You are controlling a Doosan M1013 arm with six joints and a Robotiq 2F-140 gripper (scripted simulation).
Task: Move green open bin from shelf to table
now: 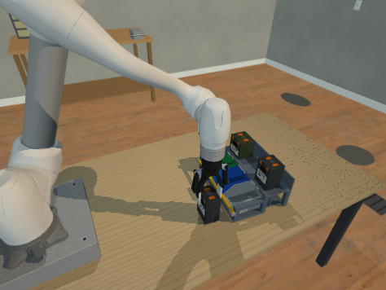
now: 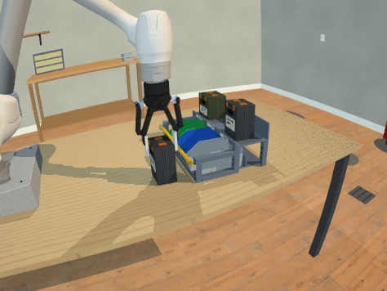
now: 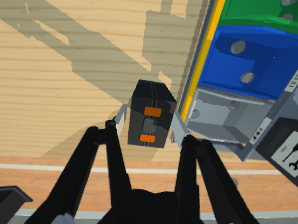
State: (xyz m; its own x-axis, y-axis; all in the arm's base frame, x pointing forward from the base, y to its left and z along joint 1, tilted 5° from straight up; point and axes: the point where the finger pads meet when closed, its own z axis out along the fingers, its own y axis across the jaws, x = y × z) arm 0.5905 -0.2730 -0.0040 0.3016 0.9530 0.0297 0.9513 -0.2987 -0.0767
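Observation:
The green bin (image 1: 229,160) (image 2: 189,126) (image 3: 255,11) sits at the far end of the low grey shelf (image 2: 197,173). The blue bin (image 1: 234,175) (image 2: 197,136) (image 3: 267,55) is beside it, then the grey bin (image 1: 244,191) (image 2: 208,149) (image 3: 220,120) at the near end. Round grey spots show inside the green and blue bins in the wrist view. My gripper (image 1: 209,193) (image 2: 161,144) (image 3: 149,114) is open, its fingers on either side of the top of a black case (image 1: 208,212) (image 2: 164,165) (image 3: 137,110) with small gaps in the wrist view. The case stands upright on the table.
A yellow bar (image 1: 223,197) (image 2: 180,148) (image 3: 202,60) runs along the shelf's front edge, close to my right-hand finger. On the raised rear level stand a dark green case (image 1: 243,148) (image 2: 213,108) and another black case (image 1: 269,173) (image 2: 240,120) (image 3: 280,145).

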